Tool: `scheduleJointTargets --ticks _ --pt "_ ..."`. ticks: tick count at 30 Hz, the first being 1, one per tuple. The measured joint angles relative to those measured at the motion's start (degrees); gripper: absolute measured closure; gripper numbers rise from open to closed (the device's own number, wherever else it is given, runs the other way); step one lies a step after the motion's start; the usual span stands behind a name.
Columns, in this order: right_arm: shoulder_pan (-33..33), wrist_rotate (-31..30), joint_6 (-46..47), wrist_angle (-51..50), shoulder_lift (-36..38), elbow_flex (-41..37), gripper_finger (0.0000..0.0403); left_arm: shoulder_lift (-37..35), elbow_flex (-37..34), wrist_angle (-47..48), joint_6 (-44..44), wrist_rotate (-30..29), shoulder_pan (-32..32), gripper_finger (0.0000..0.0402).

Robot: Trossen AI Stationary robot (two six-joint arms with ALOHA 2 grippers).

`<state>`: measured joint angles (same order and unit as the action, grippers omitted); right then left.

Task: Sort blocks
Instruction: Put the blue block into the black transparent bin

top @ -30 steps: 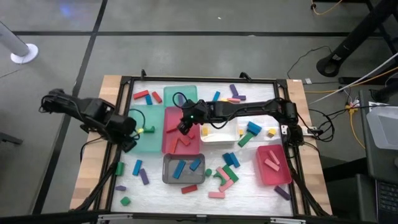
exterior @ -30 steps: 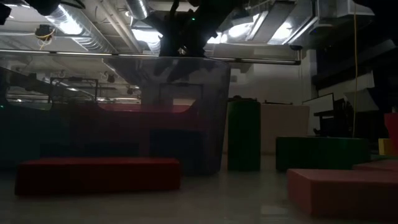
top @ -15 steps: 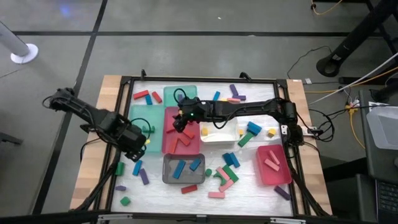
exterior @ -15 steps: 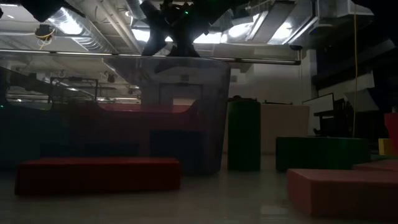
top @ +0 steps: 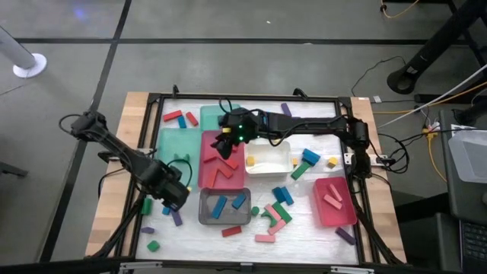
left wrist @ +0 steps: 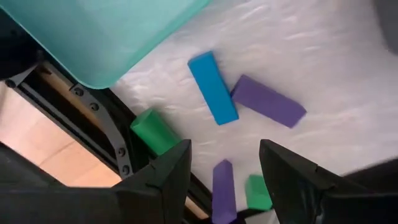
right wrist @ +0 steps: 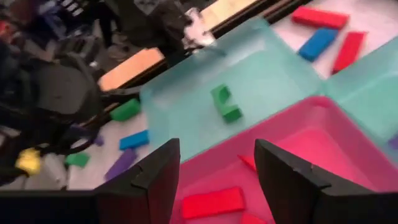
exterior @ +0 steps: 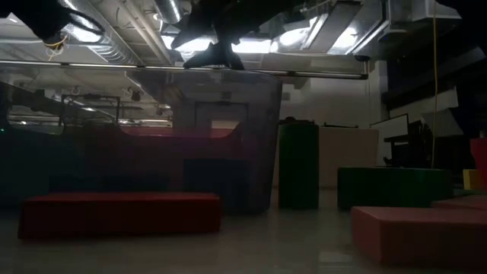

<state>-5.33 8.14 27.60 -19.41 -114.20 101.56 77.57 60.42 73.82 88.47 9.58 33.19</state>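
Your left gripper (top: 173,195) hangs over the table's left front area with its fingers spread and nothing between them. Beneath it lie a blue block (left wrist: 213,88), a purple block (left wrist: 268,101) and a green block (left wrist: 154,131), just beside the green tray (top: 173,144). Your right gripper (top: 225,146) hovers above the red tray (top: 205,172), fingers apart and empty; red blocks (right wrist: 213,203) lie inside that tray.

Six trays (top: 179,164), approx 30 blocks (top: 304,157), two robot arms (top: 304,128)
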Motion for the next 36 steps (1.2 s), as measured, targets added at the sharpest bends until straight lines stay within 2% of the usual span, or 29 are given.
scheduleJointTargets --ticks 7,10,18,20,27,32,36 --pt "0.1 2.3 0.4 -0.7 0.9 1.3 0.0198 5.4 0.0 -2.2 9.4 -2.3 3.6 0.0225" --pt "0.1 5.3 0.4 -1.5 0.9 3.4 0.0198 7.3 -0.2 -4.6 12.1 -4.6 4.9 0.0225" --pt "0.1 9.6 -2.6 -1.8 0.9 8.5 0.0198 8.3 -9.0 -9.8 19.2 -5.3 6.6 0.0225" --pt "0.1 9.8 -2.6 -1.7 0.9 9.3 0.0198 8.2 -11.3 -11.5 19.7 -5.3 6.6 0.0225" --pt "0.1 10.0 -2.5 -1.7 0.9 10.2 0.0198 8.2 -18.2 -28.6 20.3 -5.6 6.6 0.0225" --pt "0.1 10.6 -2.5 -2.6 0.9 10.2 0.0198 7.7 -20.9 -29.4 21.9 -5.3 6.6 0.0225" --pt "0.1 10.6 -2.5 -3.8 0.9 10.2 0.0198 7.5 -21.2 -30.9 18.3 -5.3 6.5 0.0241"
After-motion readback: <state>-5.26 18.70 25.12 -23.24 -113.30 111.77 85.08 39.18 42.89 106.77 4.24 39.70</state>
